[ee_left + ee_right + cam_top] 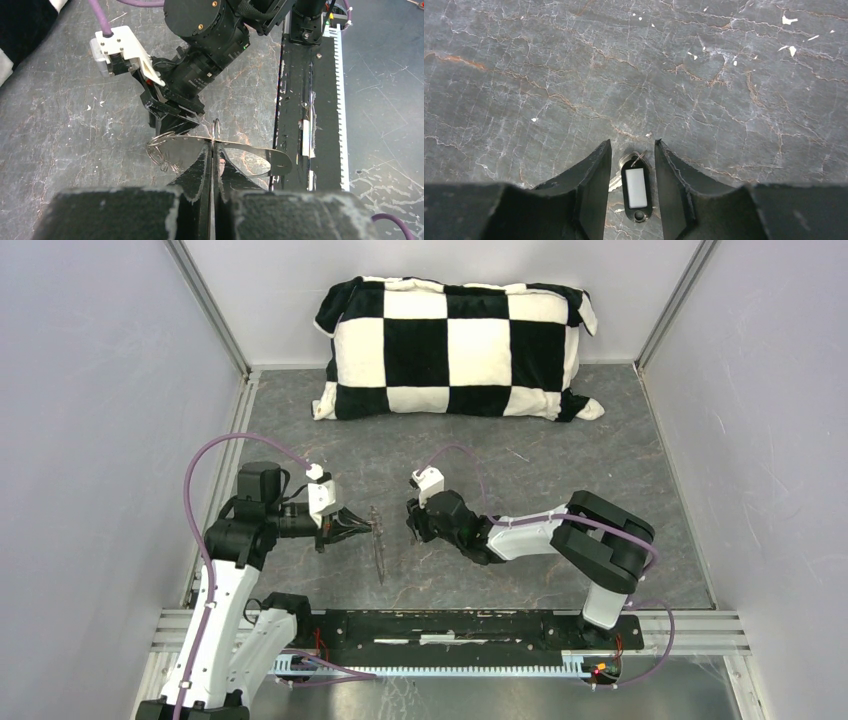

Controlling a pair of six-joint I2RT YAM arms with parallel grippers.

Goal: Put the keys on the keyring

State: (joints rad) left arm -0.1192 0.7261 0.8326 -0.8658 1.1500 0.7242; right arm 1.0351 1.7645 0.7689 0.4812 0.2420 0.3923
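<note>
My left gripper (362, 529) (214, 148) is shut on the keyring (378, 545) (280, 160), pinching its thin metal loop near the middle and holding it on edge well above the table. A fringe of small grey rings (159, 152) hangs at the loop's far end. One key with a black tag and white face (636, 187) lies flat on the table. My right gripper (413, 524) (633, 146) stands open over it, one finger on each side of the tag with narrow gaps. In the left wrist view the right gripper (172, 122) sits just behind the keyring.
A black-and-white checkered pillow (455, 345) lies at the back of the dark marbled table (560, 460). The black mounting rail (470, 625) runs along the near edge. Grey walls close in the left and right sides.
</note>
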